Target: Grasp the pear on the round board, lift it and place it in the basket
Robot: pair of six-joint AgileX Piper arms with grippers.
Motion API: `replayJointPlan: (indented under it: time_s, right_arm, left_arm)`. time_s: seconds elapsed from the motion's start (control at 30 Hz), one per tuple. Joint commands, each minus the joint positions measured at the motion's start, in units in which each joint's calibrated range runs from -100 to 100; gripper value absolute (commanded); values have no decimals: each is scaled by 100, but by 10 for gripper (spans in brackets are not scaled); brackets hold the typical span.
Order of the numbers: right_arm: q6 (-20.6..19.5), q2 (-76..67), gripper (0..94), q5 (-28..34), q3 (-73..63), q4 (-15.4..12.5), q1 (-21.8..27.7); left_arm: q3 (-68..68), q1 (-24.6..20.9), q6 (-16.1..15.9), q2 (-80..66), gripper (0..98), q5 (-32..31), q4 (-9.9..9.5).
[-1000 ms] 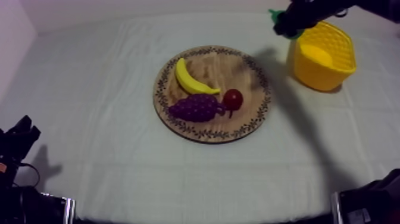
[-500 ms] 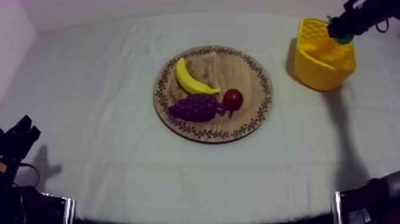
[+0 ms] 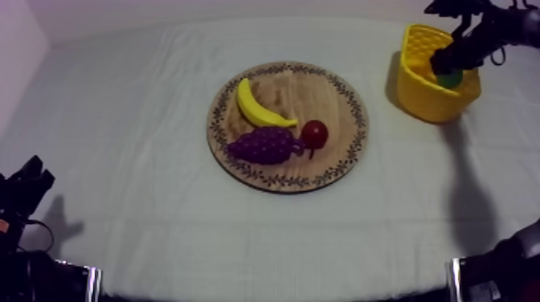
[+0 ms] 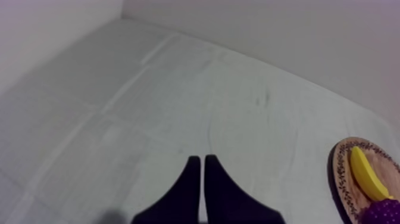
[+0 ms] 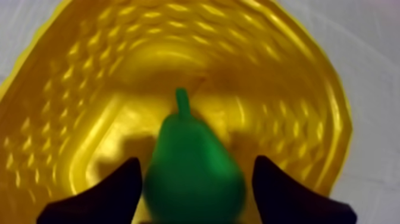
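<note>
Right wrist view: the green toy pear (image 5: 193, 179) is seen inside the yellow woven basket (image 5: 286, 89), with the right gripper (image 5: 196, 162) parted around it; only withdrawal is judged left.

The pear (image 5: 193, 173) is green, the basket (image 3: 424, 98) yellow, grapes (image 3: 265, 145) purple.

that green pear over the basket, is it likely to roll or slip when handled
The pear looks smooth-skinned and rounded, so probably a little slippery. With a fat belly and narrow stem end it would likely roll in a curve, not straight. It looks like a rigid moulded toy, likely light.
</note>
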Motion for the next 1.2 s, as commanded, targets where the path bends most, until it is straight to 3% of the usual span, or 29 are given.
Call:
replayJointPlan:
  time_s: [0.0,0.1,0.17,0.33,0.47,0.63,0.93,1.17]
  right_arm:
    - [-11,11,626,-21,-4,16,5]
    - [22,-54,632,-79,41,-22,6]
    - [66,-161,585,-97,113,-74,7]
    - [150,-840,184,-173,585,-281,55]
    - [516,-1840,50,-238,1304,-743,160]
    - [917,-3362,14,-134,2401,-1269,290]
    - [493,-5918,45,274,4020,-1454,383]
    - [79,-7684,69,-457,5583,-1586,270]
  left_arm:
    - [0,-3,0,-4,1,1,1]
    - [0,-3,0,-4,1,1,1]
    - [0,-3,0,-4,1,1,1]
    - [0,-3,0,-4,1,1,1]
    - [0,-3,0,-4,1,1,1]
    - [0,-3,2,-4,1,1,1]
    - [0,-3,2,-4,1,1,1]
    - [0,-3,2,-4,1,1,1]
